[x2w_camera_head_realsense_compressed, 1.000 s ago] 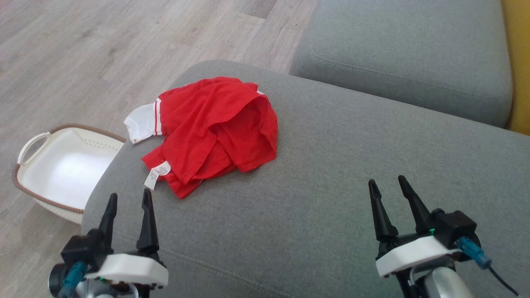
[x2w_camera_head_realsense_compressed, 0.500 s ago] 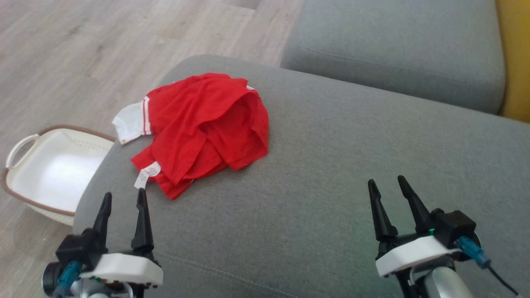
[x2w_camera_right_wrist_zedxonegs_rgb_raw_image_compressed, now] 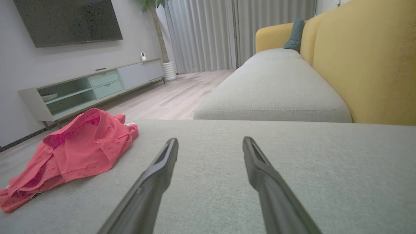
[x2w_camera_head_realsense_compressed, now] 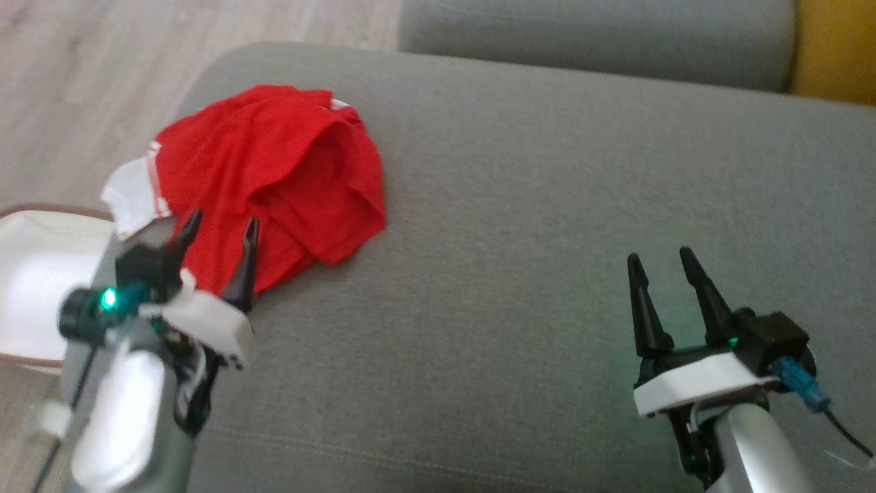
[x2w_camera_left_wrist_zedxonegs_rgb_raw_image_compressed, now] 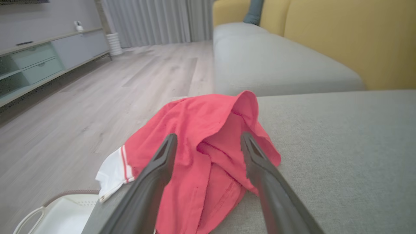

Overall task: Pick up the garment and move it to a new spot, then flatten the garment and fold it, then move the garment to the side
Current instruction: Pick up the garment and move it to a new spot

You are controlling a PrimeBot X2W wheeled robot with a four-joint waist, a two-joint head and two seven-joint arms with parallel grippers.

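Observation:
A crumpled red garment (x2w_camera_head_realsense_compressed: 274,164) with a white sleeve edge lies on the left part of the grey sofa cushion (x2w_camera_head_realsense_compressed: 520,274). My left gripper (x2w_camera_head_realsense_compressed: 220,229) is open, its fingers over the garment's near edge with nothing between them; the left wrist view shows the garment (x2w_camera_left_wrist_zedxonegs_rgb_raw_image_compressed: 208,146) just beyond the two fingers. My right gripper (x2w_camera_head_realsense_compressed: 660,257) hovers open above bare cushion at the lower right, well away from the garment (x2w_camera_right_wrist_zedxonegs_rgb_raw_image_compressed: 74,146), which lies at the left of the right wrist view.
A white basket (x2w_camera_head_realsense_compressed: 31,274) with a brown rim stands on the wood floor (x2w_camera_head_realsense_compressed: 75,75) left of the cushion. A second grey cushion (x2w_camera_head_realsense_compressed: 595,34) and a yellow backrest (x2w_camera_head_realsense_compressed: 835,48) lie beyond. A low cabinet (x2w_camera_right_wrist_zedxonegs_rgb_raw_image_compressed: 91,87) stands across the room.
The head camera has tilted and shifted the whole picture. My left gripper has moved forward to the garment's near edge. The right gripper shifted and turned a little.

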